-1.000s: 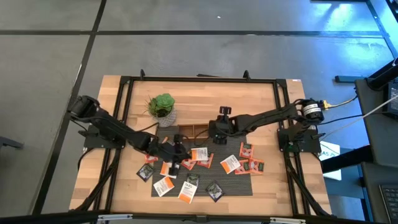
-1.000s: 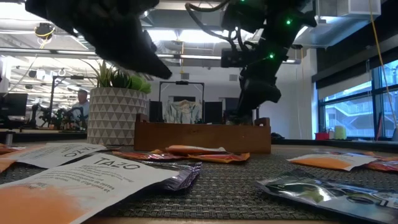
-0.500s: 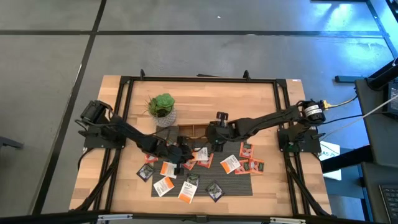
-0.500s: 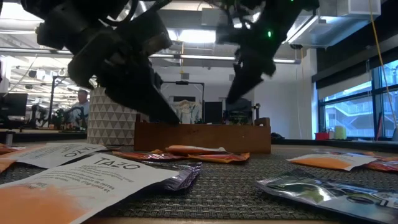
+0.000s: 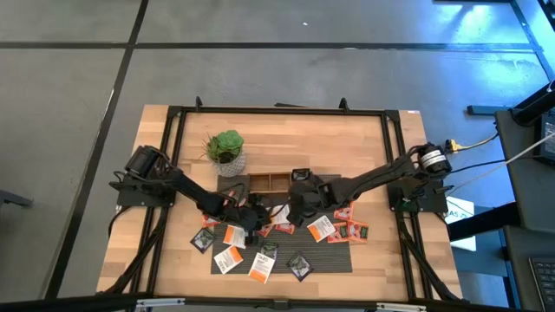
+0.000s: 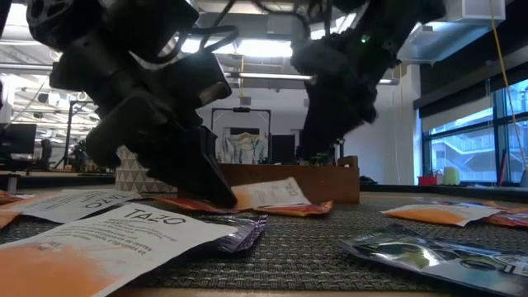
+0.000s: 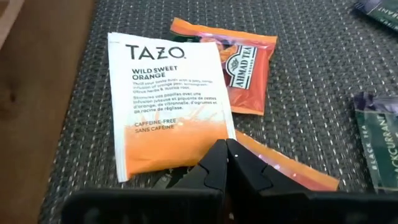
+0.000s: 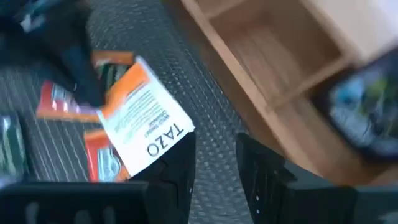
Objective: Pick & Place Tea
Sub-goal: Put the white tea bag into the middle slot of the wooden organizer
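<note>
Several tea sachets, orange-red, white with orange print and dark, lie flat on a dark woven mat (image 5: 334, 253). My left gripper (image 7: 225, 149) is low over the mat's middle, shut and empty, pressing on a white-and-orange Tazo sachet (image 7: 165, 99); the low view shows this sachet (image 6: 268, 191) tilted up. My right gripper (image 8: 214, 158) hovers open just right of it, between the sachet (image 8: 146, 118) and the brown wooden tray (image 8: 280, 68). In the high view the left gripper (image 5: 253, 218) and the right gripper (image 5: 295, 206) are close together in front of the tray (image 5: 269, 182). My left gripper presses down on the Tazo sachet at its orange-printed end (image 7: 205, 152), with the two fingertips shut, slanting down from the table's left. The printed white end (image 6: 285, 188) is raised off the mat, so the sachet sits tilted over an orange-red sachet (image 6: 297, 208).
A potted plant (image 5: 227, 149) stands left of the tray. Loose sachets lie along the mat's near edge (image 5: 262, 267) and at its right side (image 5: 351, 230). A dark sachet (image 7: 379, 146) and an orange-red one (image 7: 245, 65) lie near the pressed one.
My left gripper has moved down to the mat and pressed on the white Tazo sachet, whose white end now stands lifted. My right gripper has moved from above the tray toward the near edge and down, close to that sachet.
</note>
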Controlling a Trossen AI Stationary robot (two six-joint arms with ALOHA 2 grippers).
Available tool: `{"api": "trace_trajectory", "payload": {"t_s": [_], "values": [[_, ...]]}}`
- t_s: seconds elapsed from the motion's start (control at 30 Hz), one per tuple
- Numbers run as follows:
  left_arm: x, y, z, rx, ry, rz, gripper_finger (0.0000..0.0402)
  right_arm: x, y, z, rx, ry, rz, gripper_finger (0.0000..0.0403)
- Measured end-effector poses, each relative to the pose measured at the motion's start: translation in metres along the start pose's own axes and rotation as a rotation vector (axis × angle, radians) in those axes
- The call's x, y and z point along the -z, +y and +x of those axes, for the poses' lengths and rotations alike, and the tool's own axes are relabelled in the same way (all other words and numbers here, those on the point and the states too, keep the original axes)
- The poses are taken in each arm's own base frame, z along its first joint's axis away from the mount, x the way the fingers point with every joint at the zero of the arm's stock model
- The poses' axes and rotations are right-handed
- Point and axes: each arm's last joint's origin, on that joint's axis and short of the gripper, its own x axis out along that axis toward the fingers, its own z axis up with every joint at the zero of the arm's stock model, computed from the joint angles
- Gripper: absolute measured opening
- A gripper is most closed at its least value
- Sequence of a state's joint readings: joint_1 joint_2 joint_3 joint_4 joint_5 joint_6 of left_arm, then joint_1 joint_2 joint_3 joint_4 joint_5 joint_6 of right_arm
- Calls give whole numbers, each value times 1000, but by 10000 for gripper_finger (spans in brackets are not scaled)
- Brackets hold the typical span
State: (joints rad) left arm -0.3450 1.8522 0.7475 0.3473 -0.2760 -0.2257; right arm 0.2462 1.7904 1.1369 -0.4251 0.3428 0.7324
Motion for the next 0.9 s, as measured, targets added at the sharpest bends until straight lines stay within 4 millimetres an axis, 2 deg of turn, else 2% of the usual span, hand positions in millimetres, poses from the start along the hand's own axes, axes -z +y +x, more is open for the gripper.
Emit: {"api": "trace_trajectory", "payload": {"t_s": [0.23,0.4,0.5,0.73,0.9], "values": [[1,-1,1,22,9,3,3,10,7,5,-50,-26,63,118],[2,-3,1,31,9,8,2,13,12,5,-93,-61,25,124],[2,-3,1,36,10,7,3,17,12,7,-100,-60,47,150],[2,-3,1,35,12,8,3,25,18,5,-120,-59,84,243],[2,-3,1,35,11,8,3,32,23,7,-101,-71,128,271]]}}
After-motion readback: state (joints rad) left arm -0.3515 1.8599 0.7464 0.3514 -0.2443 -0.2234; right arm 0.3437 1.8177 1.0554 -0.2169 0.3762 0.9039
